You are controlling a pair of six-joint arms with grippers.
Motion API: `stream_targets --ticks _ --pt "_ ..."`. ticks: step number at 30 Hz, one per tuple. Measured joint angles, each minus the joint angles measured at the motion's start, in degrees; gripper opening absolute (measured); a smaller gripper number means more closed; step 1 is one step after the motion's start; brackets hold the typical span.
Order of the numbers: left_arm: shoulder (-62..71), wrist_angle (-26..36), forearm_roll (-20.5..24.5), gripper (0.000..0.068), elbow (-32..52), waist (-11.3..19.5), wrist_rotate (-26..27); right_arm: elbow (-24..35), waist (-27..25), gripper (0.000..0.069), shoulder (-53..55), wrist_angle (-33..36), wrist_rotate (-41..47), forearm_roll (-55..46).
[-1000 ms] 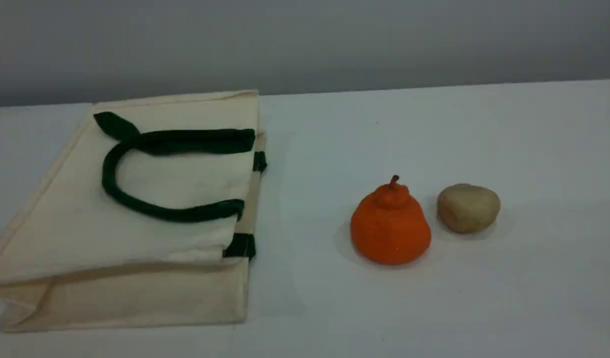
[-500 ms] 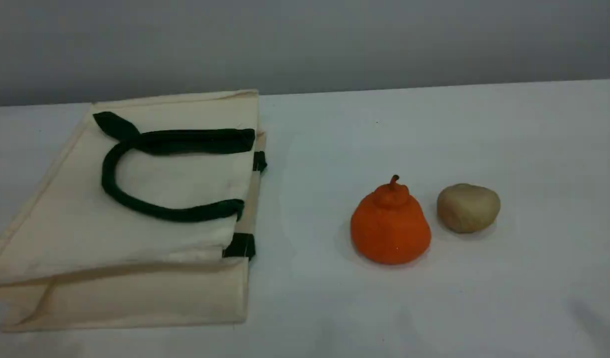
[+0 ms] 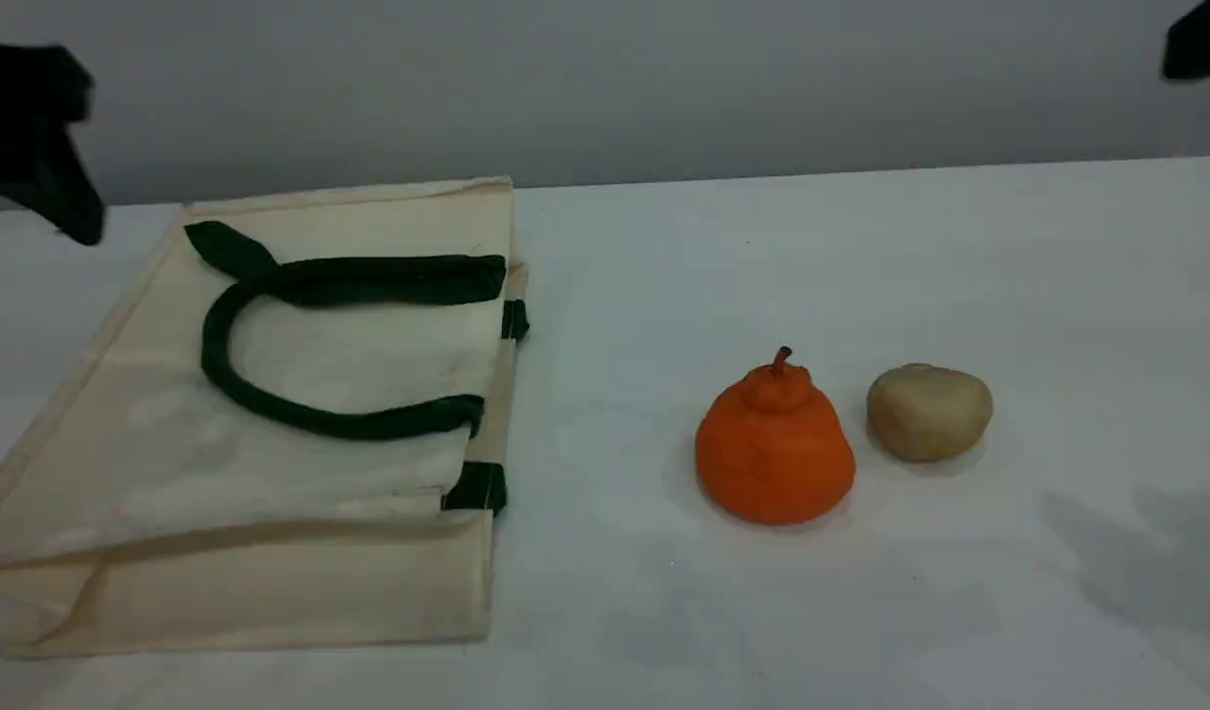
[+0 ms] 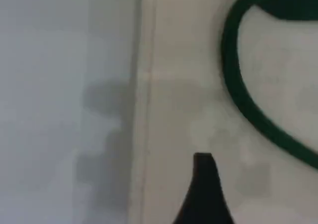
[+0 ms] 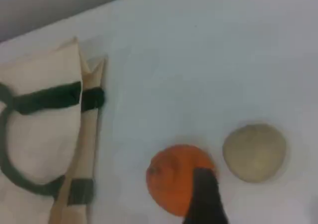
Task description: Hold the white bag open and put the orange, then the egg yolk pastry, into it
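The white bag [image 3: 171, 473] lies flat on the table's left side, its mouth facing right and its green handle [image 3: 220, 380] curled on top. The orange [image 3: 774, 454] stands to the right of the bag, with the egg yolk pastry [image 3: 928, 412] just right of it. My left gripper [image 3: 28, 235] hovers open and empty above the bag's far left corner; the left wrist view shows one fingertip [image 4: 202, 164] over the canvas [image 4: 189, 85]. At the top right corner only a tip of my right gripper [image 3: 1201, 44] shows. Its fingertip [image 5: 203, 179] hangs high, well to the right of the orange [image 5: 171, 179], holding nothing.
The white table [image 3: 861, 247] ends at a far edge against a grey wall [image 3: 664, 79]. The arms' shadows fall on the table at the right front.
Both arms have come into the scene view, the left at the upper left and the right at the top right corner. Bag, orange and pastry have not moved.
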Motion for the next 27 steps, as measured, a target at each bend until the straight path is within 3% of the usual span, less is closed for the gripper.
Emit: stream_targets --ticks 11,22,27 --pt "15.81 1.99 0.00 0.0486 -13.15 0.05 -0.62 0.00 0.00 0.0461 7.41 0.25 -15.62 14.32" --pt "24.67 4.57 -6.71 0.0486 -19.28 0.05 4.43 0.00 0.00 0.0461 7.82 -2.01 -16.58 14.35" --pt "27.18 4.23 -6.79 0.0486 -19.28 0.05 4.49 0.00 0.00 0.0461 7.82 -2.59 -16.58 14.35"
